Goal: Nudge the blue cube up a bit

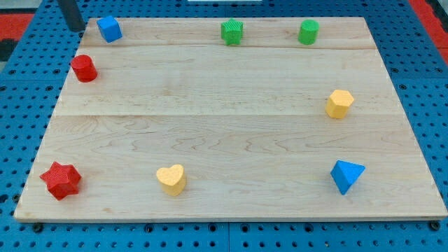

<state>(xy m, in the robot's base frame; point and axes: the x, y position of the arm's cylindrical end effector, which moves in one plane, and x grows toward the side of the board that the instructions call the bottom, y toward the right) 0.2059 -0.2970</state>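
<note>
The blue cube [109, 29] sits at the top left corner of the wooden board [231, 119]. My dark rod comes in at the view's top left; my tip [75, 28] stands just left of the blue cube, off the board's left edge, with a small gap between them.
A red cylinder [84, 68] lies below the cube. A green star-like block [232, 32] and a green cylinder [309, 31] sit at the top. A yellow hexagon [339, 103], blue triangle [346, 176], yellow heart [171, 179] and red star [61, 180] lie lower.
</note>
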